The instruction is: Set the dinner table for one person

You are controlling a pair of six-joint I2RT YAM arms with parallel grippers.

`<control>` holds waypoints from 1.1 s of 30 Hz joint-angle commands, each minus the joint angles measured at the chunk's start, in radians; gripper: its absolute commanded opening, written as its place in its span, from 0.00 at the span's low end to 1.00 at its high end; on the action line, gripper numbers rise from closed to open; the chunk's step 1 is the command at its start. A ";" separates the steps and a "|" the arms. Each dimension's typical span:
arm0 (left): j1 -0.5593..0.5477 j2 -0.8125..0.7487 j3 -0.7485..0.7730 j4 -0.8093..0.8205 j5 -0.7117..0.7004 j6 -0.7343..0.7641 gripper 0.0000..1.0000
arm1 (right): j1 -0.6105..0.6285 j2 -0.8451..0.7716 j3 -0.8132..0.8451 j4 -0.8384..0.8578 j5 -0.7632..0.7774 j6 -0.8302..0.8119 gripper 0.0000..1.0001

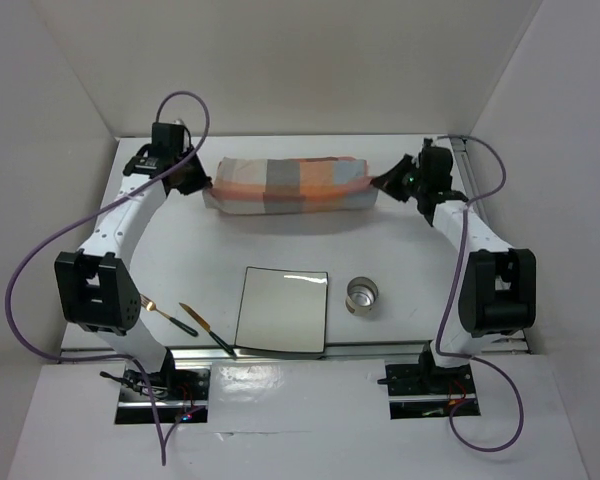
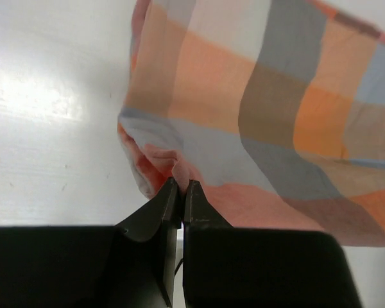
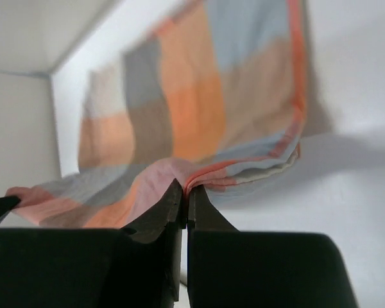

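Both our jaws clamp tight on opposite ends of the orange-blue-grey checked cloth [image 1: 288, 186], presumably to spread it flat.

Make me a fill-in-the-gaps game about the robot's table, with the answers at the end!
1. The left claw and the right claw each pinch one end of the checked ____.
2. The shiny cup stands to the ____ of the white plate.
3. The fork and knife lie on the plate's ____ side.
Missing words: cloth; right; left.
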 commanded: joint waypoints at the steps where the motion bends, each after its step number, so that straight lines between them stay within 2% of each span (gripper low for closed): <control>1: 0.027 0.001 0.108 -0.044 0.007 0.030 0.00 | -0.009 -0.025 0.134 -0.059 0.042 -0.082 0.00; 4: 0.027 -0.008 0.117 -0.044 0.016 0.039 0.00 | -0.009 -0.048 0.134 -0.070 0.016 -0.082 0.00; 10: 0.027 -0.039 0.017 -0.035 0.027 0.030 0.00 | -0.009 -0.083 0.041 -0.113 0.003 -0.063 0.00; 14: 0.027 -0.039 0.003 -0.035 0.017 0.030 0.00 | -0.019 -0.095 0.051 -0.161 0.003 -0.075 0.00; 17: 0.027 -0.012 0.109 -0.076 0.017 0.044 0.00 | -0.029 -0.074 0.189 -0.208 0.003 -0.114 0.00; 18: 0.027 -0.001 0.200 -0.096 -0.007 0.054 0.00 | -0.029 -0.074 0.293 -0.225 0.003 -0.140 0.00; 21: 0.048 -0.001 0.383 -0.168 -0.019 0.064 0.00 | -0.029 -0.086 0.468 -0.266 0.003 -0.186 0.00; 24: 0.097 -0.049 0.480 -0.178 0.016 0.074 0.00 | -0.029 -0.129 0.568 -0.294 0.014 -0.224 0.00; 29: 0.186 -0.160 0.500 -0.149 0.060 0.074 0.00 | -0.029 -0.232 0.616 -0.349 0.039 -0.252 0.00; 33: 0.217 -0.195 0.528 -0.159 0.116 0.074 0.00 | -0.029 -0.276 0.627 -0.360 0.049 -0.261 0.00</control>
